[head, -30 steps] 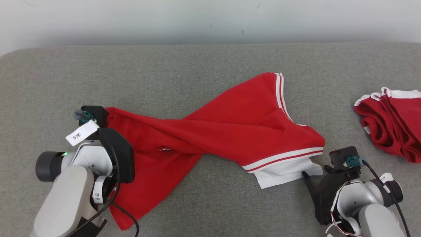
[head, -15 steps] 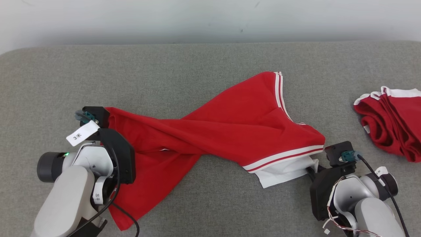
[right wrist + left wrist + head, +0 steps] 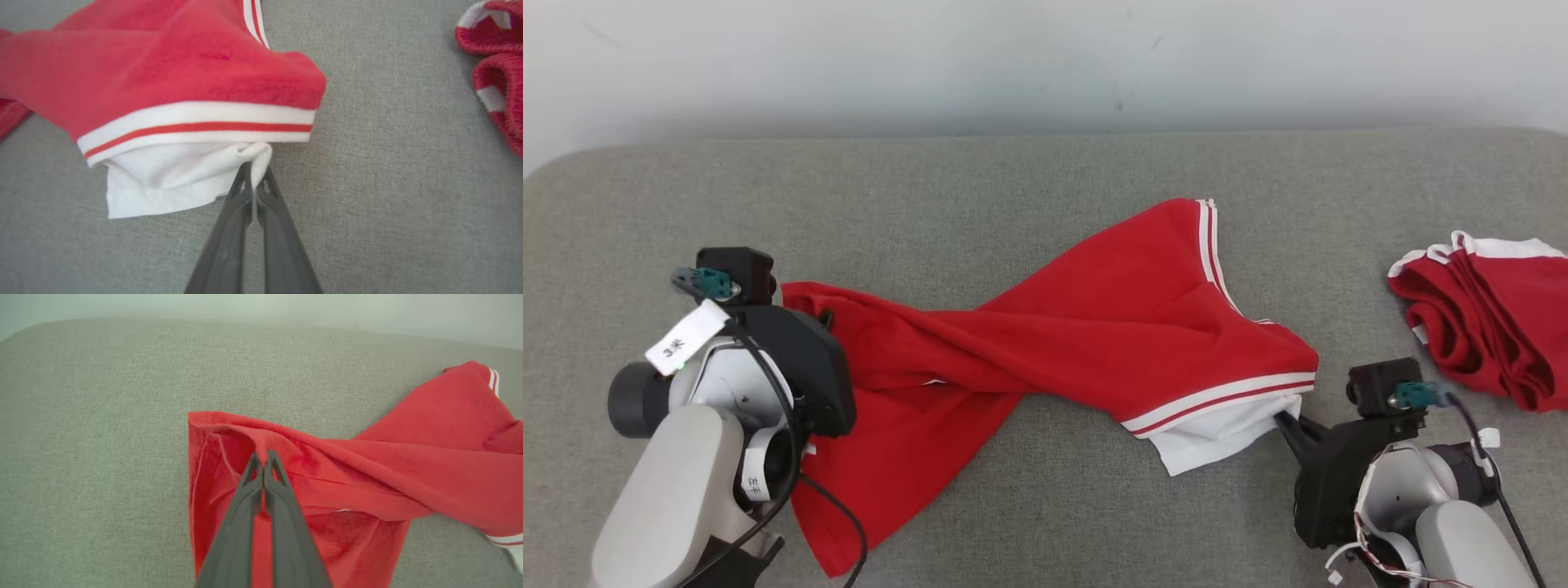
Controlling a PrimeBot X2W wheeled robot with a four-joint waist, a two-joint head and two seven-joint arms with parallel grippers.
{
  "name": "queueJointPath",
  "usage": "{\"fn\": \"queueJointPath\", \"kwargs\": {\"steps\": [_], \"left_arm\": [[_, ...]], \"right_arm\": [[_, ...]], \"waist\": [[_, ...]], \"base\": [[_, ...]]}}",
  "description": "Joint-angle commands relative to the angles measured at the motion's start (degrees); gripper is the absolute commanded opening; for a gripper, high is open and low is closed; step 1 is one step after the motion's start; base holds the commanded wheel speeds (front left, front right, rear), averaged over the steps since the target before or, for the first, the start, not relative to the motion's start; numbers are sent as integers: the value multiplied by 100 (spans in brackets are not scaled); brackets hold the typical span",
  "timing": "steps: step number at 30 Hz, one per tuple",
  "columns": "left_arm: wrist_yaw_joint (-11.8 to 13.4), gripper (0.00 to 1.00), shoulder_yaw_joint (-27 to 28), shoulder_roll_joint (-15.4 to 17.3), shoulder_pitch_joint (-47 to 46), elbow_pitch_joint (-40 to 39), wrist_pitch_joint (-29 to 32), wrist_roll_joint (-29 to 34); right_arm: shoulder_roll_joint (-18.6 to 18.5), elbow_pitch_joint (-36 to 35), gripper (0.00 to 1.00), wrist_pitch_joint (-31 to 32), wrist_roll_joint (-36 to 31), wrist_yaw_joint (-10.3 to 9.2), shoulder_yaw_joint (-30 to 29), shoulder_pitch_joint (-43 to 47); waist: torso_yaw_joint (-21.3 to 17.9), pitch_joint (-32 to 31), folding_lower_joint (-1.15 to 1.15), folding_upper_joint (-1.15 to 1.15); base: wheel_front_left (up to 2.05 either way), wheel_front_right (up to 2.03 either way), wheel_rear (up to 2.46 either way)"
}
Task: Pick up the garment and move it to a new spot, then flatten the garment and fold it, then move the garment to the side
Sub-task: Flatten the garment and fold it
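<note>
The garment is a red shirt with white-and-red striped trim, lying twisted across the grey cushion. My left gripper is shut on a pinched ridge of red cloth near the garment's left end. In the head view that gripper sits at the garment's left edge, its fingertips hidden under its black housing. My right gripper is shut on a corner of the white inner layer below the striped hem. In the head view the right gripper touches the garment's lower right corner.
A second red garment with white trim lies bunched at the far right, also seen as red folds in the right wrist view. The grey cushion ends at a pale wall behind. Bare cushion lies behind and in front of the garment.
The right gripper has closed on the white corner after standing open beside it. The left gripper has finished closing on the red cloth. The head camera has tilted, shifting the whole picture slightly.
</note>
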Motion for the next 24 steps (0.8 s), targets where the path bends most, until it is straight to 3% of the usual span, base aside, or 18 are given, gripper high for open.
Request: {"fn": "queueJointPath", "kwargs": {"steps": [1, 5, 13, 24], "left_arm": [[14, 0, 43, 21, 27, -50, -86, -47], [31, 0, 129, 39, 62, -181, -386, -91], [135, 0, 260, -39, 72, -351, -1027, -111], [106, 0, 504, -194, -399, -506, -2117, -184]], "right_arm": [[22, -88, 0, -51, 230, -14, -44, 22], [60, -400, 0, -171, 859, -14, -326, -20], [108, -874, 0, -261, 1494, -14, -901, -214], [127, -1278, 0, 2, 2207, -11, -739, -816]], "waist": [[4, -90, 0, -1], [-17, -228, 0, -1], [-91, -478, 0, -1], [-336, -500, 0, -1]], "base": [[0, 0, 0], [0, 0, 0], [0, 0, 0], [0, 0, 0]]}}
